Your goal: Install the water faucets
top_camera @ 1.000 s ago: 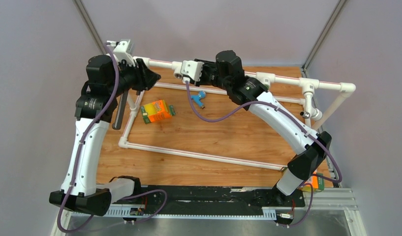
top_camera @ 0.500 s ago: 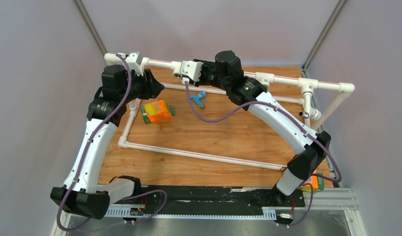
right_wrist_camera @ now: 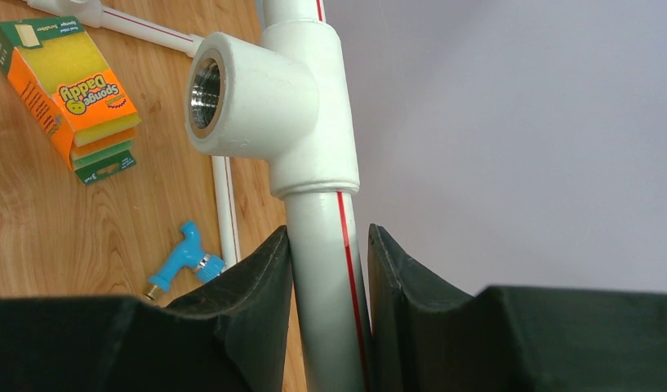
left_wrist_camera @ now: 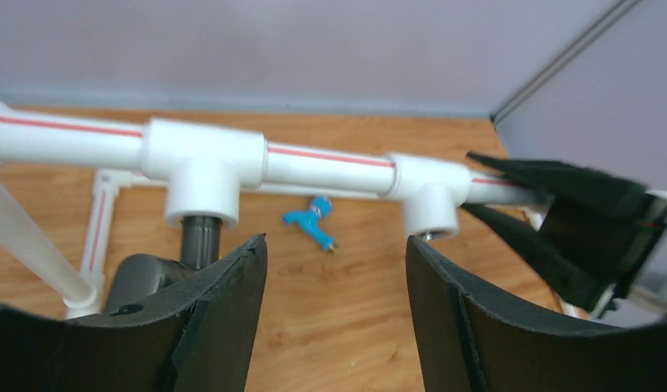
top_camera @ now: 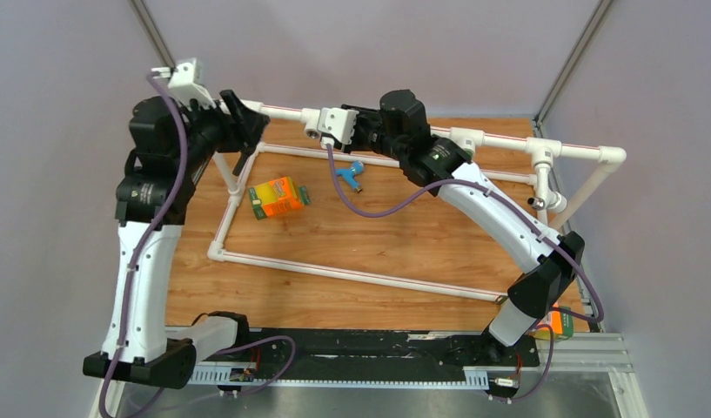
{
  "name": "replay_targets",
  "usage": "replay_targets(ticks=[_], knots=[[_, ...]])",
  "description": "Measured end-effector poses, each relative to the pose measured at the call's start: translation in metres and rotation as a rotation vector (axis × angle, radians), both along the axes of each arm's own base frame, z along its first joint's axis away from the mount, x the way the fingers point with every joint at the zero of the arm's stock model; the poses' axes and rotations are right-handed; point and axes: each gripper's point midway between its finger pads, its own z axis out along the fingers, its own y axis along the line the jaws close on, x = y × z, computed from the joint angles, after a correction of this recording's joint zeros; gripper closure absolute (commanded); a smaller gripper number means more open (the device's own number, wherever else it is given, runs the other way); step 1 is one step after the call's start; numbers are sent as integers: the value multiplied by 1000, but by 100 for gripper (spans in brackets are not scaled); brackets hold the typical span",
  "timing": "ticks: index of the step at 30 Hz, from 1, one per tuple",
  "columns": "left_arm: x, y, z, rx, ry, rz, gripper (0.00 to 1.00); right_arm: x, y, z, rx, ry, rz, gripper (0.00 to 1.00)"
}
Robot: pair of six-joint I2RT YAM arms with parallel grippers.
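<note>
A dark-grey tube faucet stands with its top end in the left tee socket of the white pipe frame. My left gripper is open just in front of it, with nothing between its fingers; in the top view the left gripper hangs by the frame's back-left corner. A small blue faucet lies loose on the wooden board. My right gripper is shut on the top rail, just behind a threaded tee socket. A white-chrome faucet sits on the right post.
An orange sponge box lies on the board inside the frame, left of the blue faucet. A second tee with a metal thread faces down between the two grippers. Grey walls close in the back and both sides.
My left gripper has opened wider and let go of the dark faucet. The left arm has risen and drawn back to the left. The right arm has not moved.
</note>
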Motion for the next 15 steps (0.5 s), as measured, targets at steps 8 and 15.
replay_targets(ticks=[8,15], knots=[[-22,56,71,8,-158,206,26,0,0,-1,-1,0,-1,100],[-6,98,29,-30,-41,273,25,0,0,-1,-1,0,-1,100]])
